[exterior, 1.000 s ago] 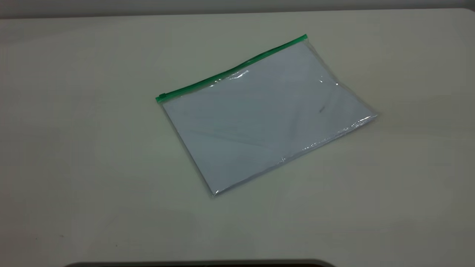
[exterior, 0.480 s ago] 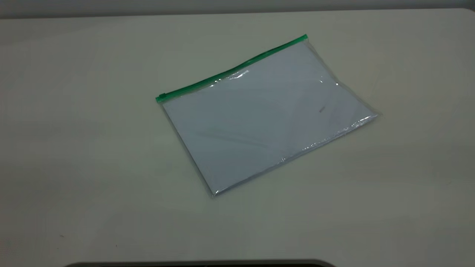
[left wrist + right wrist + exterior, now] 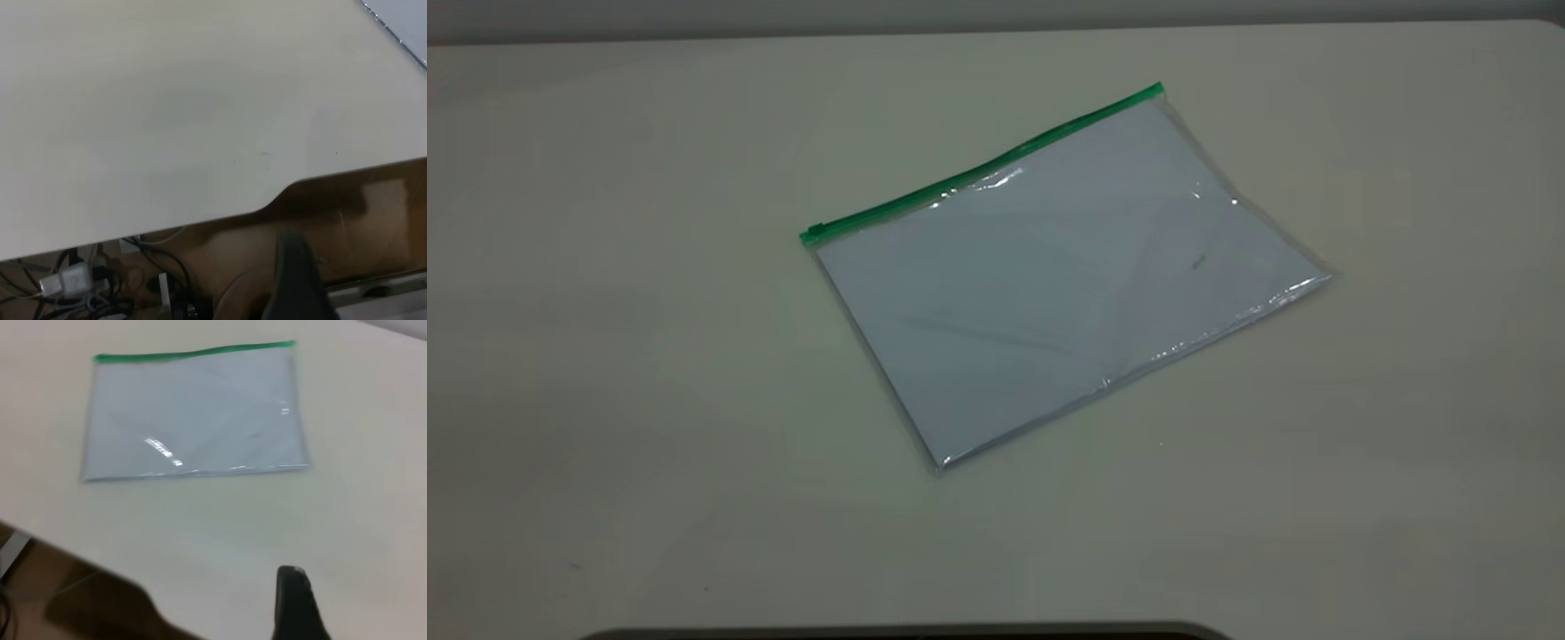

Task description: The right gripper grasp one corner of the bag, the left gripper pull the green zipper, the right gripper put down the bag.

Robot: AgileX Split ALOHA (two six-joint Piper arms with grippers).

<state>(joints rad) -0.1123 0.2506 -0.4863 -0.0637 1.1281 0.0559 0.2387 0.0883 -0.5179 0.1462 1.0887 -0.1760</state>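
Meanwhile, the bag (image 3: 1063,280) is lying flat mid-table exactly as before, green zipper (image 3: 983,169) along its far edge; only the reflections are shifting. Both grippers are showing one finger each, so their openness cannot be told

A large, flat, clear plastic bag (image 3: 1063,284) is lying on the pale desk (image 3: 605,356), turned at a slant, with white sheets showing through its glossy, lightly creased surface. The green zipper (image 3: 978,169) is running as a narrow bright strip along the bag's far long edge in the exterior view, and its small slider tab (image 3: 813,235) is sitting at that edge's left end. Nothing is touching the bag.
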